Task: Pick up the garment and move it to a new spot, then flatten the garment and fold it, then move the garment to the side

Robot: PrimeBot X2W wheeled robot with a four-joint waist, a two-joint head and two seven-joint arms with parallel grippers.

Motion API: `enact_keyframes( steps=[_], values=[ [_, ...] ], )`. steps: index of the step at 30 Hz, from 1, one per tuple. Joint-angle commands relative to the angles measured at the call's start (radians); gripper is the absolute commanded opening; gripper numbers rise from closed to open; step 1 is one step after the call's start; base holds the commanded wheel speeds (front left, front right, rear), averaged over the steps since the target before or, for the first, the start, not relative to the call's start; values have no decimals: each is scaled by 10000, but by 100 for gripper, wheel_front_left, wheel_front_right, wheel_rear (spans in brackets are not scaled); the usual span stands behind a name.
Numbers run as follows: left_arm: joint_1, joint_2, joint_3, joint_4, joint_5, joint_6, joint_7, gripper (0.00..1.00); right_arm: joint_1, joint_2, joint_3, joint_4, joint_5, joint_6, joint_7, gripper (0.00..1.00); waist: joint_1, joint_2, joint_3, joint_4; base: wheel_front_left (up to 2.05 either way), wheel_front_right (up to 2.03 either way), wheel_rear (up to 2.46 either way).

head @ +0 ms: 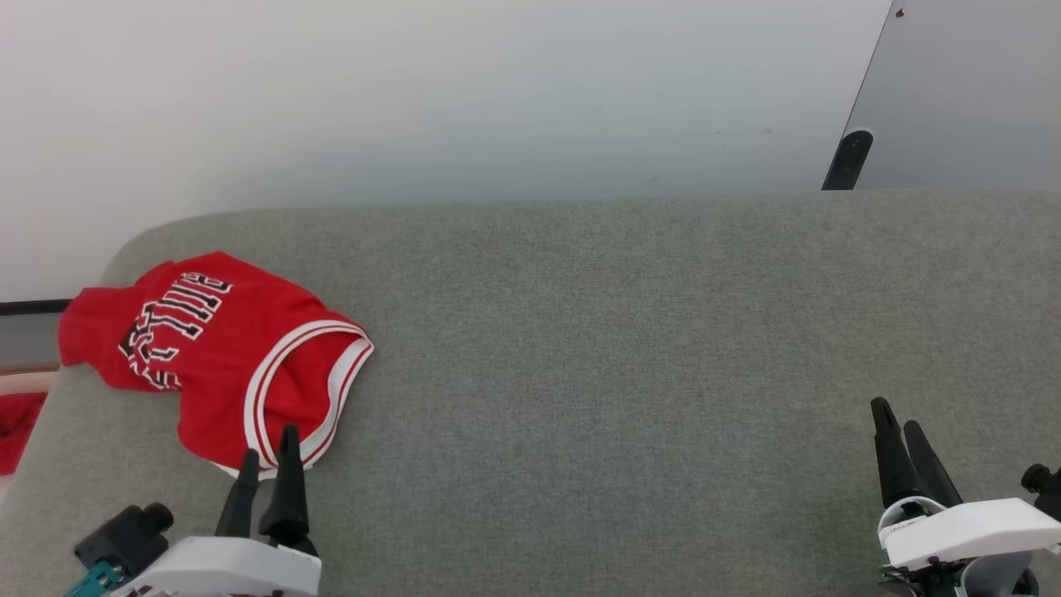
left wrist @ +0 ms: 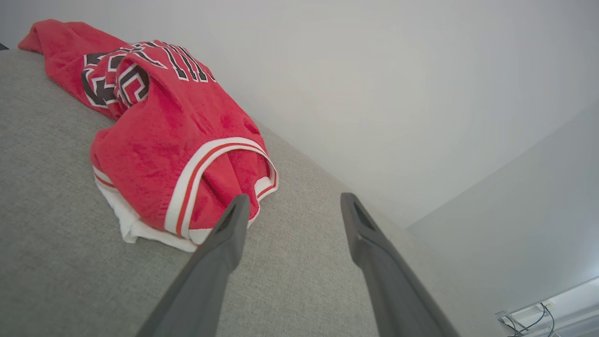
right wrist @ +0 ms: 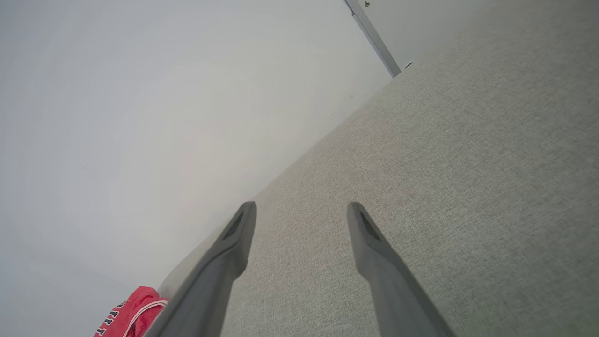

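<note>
Here both arms sit low over the grey woven cushion [head: 580, 332], tapered fingers pointing forward. The left gripper [head: 268, 444], spread wide and empty, points at the hem of the garment [head: 215, 348], a crumpled red knit jersey with white-striped trim at the cushion's left end; the right gripper [head: 895, 414], equally wide, hovers well apart.
</note>
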Motion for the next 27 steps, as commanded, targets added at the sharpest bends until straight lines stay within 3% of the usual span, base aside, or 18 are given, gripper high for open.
enact_keyframes(
  steps=[1,7,27],
  values=[
    [-39,90,-17,-148,342,25,-101,100,-275,-79,12,-140,-293,-5,-70,100,0,0,1,-1,0,0,0],
    [78,185,-142,-230,1578,158,-372,100,-330,-119,87,-228,-1497,-6,-194,100,0,0,-1,-36,0,0,0],
    [232,318,-378,-118,3522,273,-857,100,-333,-176,149,-313,-3580,-8,-531,100,0,0,-42,-30,0,0,0]
  ],
)
